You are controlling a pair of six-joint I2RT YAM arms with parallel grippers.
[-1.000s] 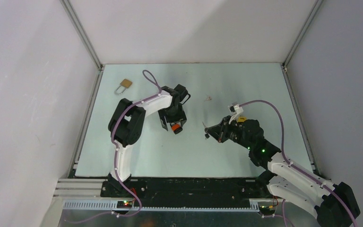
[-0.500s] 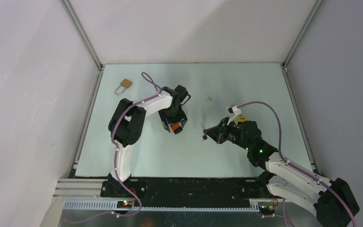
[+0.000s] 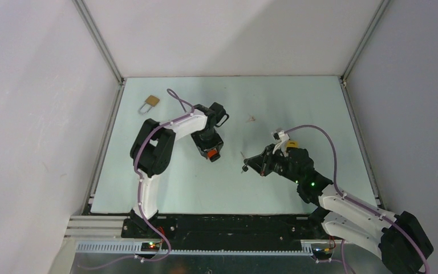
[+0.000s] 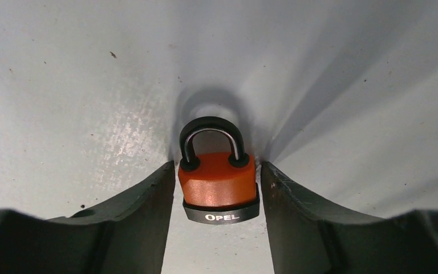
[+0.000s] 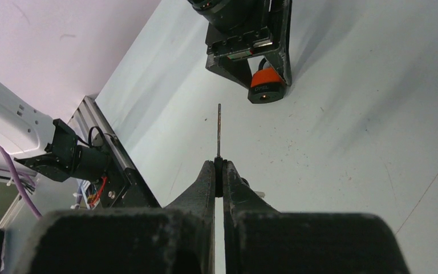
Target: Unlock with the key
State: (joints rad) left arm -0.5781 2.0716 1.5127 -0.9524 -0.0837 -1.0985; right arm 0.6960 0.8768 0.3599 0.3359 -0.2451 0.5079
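Left wrist view: orange lock sits between the fingers, key waits

Left wrist view shows the orange padlock (image 4: 218, 185) right between the 2 fingers of the left pincer (image 4: 215, 166). The fingers stand very close on both sides of it. I cannot tell if they squeeze it or just sit beside it. The lock's black loop points away, toward the table (image 4: 63, 85).

The right pincer (image 5: 218, 162) is closed tight on the key (image 5: 218, 128). The thin key sticks out straight and points across the fingers, not toward the lock. There is a gap between them. The lock is to the left of the key tip and a bit farther away.

I think the step now is getting the lock held steady. Next, the key tip must line up with the dark bottom end of the lock and slide in. If the lock wobbles, the key may miss.
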